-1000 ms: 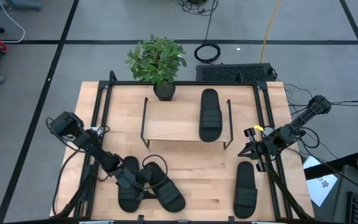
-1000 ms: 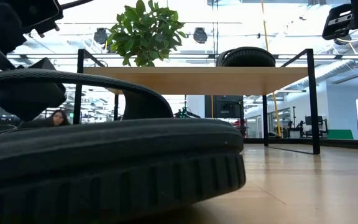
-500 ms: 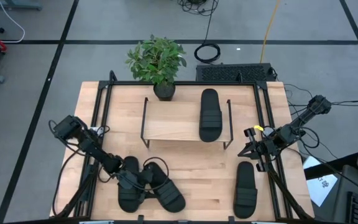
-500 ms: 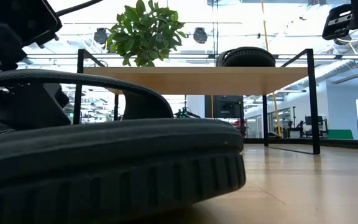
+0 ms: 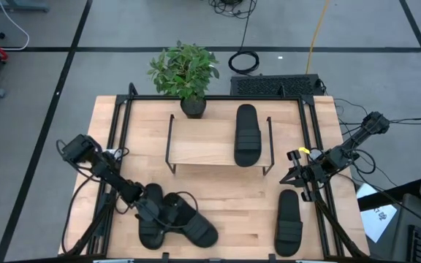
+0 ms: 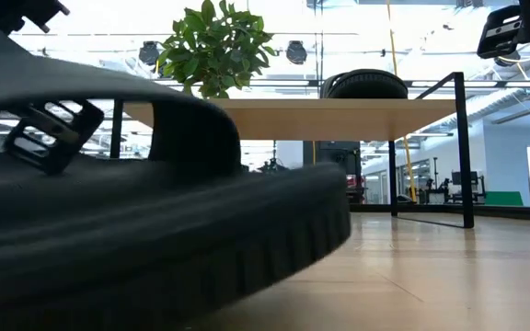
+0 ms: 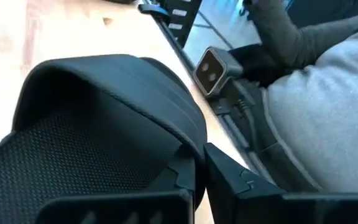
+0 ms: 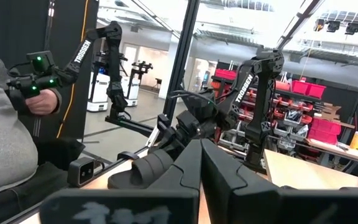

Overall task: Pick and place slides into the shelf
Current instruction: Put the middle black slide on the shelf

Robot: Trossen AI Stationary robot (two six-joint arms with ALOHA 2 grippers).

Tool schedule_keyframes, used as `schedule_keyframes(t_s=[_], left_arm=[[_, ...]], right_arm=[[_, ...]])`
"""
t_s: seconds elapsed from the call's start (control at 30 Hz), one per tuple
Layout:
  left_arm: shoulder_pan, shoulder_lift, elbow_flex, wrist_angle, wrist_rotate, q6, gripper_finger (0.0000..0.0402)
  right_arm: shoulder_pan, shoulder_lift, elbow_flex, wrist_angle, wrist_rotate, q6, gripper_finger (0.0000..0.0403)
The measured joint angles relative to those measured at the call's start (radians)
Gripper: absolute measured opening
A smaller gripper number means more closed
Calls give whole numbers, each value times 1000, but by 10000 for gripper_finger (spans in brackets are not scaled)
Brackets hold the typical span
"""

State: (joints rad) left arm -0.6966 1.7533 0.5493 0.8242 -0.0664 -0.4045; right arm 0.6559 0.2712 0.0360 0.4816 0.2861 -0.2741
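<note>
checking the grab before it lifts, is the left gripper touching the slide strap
Touching. In the left wrist view the left gripper has its dark fingers shut on the edge of the slide strap, with no gap showing.

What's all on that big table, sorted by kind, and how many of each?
Black slides: 4
Shelf: 1
Potted plant: 1
Total: 6

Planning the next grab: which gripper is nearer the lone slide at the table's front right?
Right. The right gripper hovers just behind that slide, at the table's right edge. The left gripper is far across, shut on the strap of a slide at front left.
</note>
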Motion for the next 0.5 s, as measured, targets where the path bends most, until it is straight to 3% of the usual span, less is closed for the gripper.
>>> schedule_keyframes(t_s=[0.3, 0.5], left_arm=[[16, -214, 3, -191, 87, 88, 4], [36, -372, 160, -719, 124, 94, 2]], right_arm=[[0, 0, 0, 0, 0, 0, 0], [0, 0, 0, 0, 0, -3, 0]])
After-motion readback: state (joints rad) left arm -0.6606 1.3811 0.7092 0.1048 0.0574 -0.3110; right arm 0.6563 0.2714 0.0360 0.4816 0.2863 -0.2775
